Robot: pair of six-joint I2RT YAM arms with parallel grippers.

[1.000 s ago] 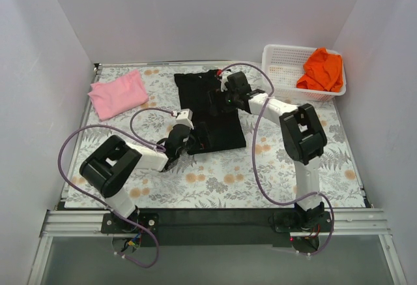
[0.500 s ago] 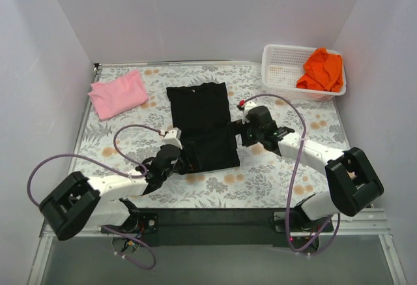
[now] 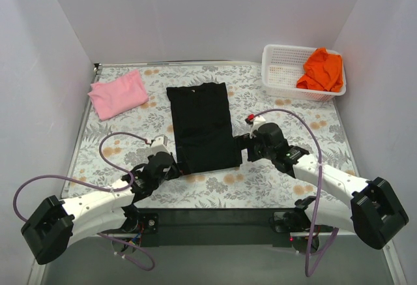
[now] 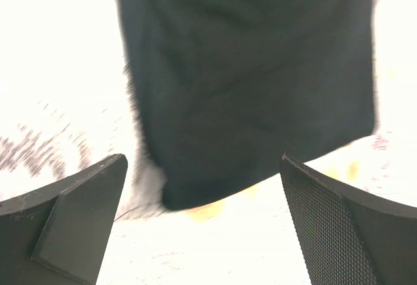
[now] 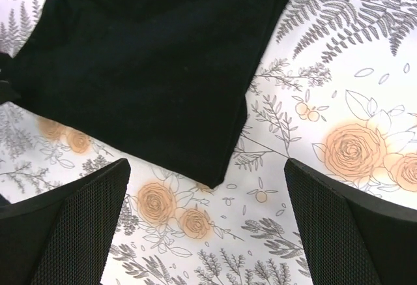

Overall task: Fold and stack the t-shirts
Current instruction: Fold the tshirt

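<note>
Lying flat, folded black t-shirt (image 3: 202, 125), long axis near-to-far

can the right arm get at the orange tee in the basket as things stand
Probably yes: the orange tee drapes over the open basket on that arm's side, nothing stands between, and its tool is open and empty.

Left wrist view: motion-blurred and washed out. The black t-shirt (image 4: 247, 83) is cut by the top edge, and the tablecloth (image 4: 58, 70) left of it is bleached white, print unreadable. Right wrist view: black t-shirt runs off the top and left edges; right gripper (image 5: 205, 167) below it is cropped by the bottom edge. Top view: orange t-shirt (image 3: 322, 68), far right of the black t-shirt, is partly hidden inside the basket (image 3: 277, 70).
</note>
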